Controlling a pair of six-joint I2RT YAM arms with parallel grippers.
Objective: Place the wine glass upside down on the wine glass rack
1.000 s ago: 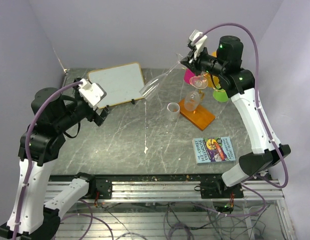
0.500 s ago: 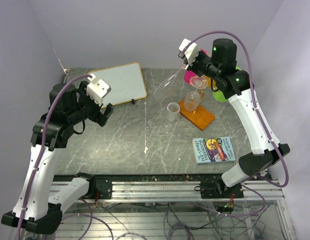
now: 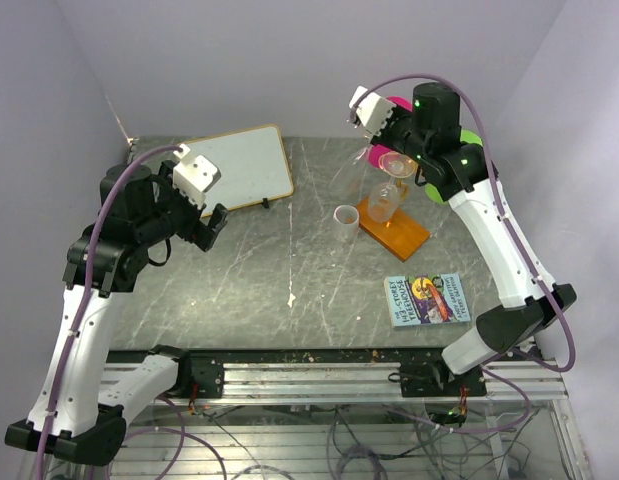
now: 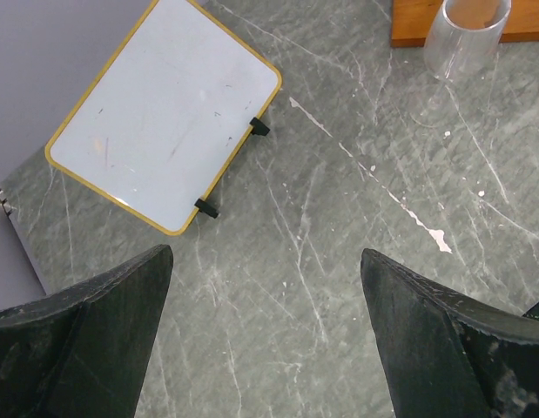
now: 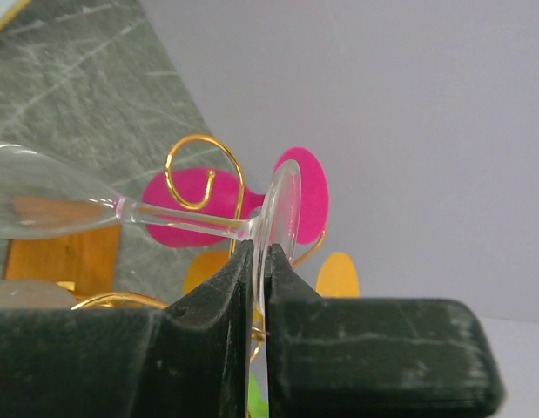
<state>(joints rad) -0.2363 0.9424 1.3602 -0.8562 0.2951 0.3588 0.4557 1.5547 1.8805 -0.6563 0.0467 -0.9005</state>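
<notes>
Precariously, the wine glass (image 5: 43, 205) is gripped only by the thin edge of its foot, so a slip or a knock against wire is judged the main risk.

Plain lilac walls (image 3: 239, 60) are seen behind a grey veined stone table (image 3: 289, 260), hard enough that a dropped glass would likely be broken. The wine glass rack (image 5: 204, 144) is found just beyond the right gripper (image 5: 259, 252), whose jaws are clamped on the foot, stem and bowl lying sideways. The left gripper (image 4: 260, 257) is spread wide, nothing held, well apart.
</notes>
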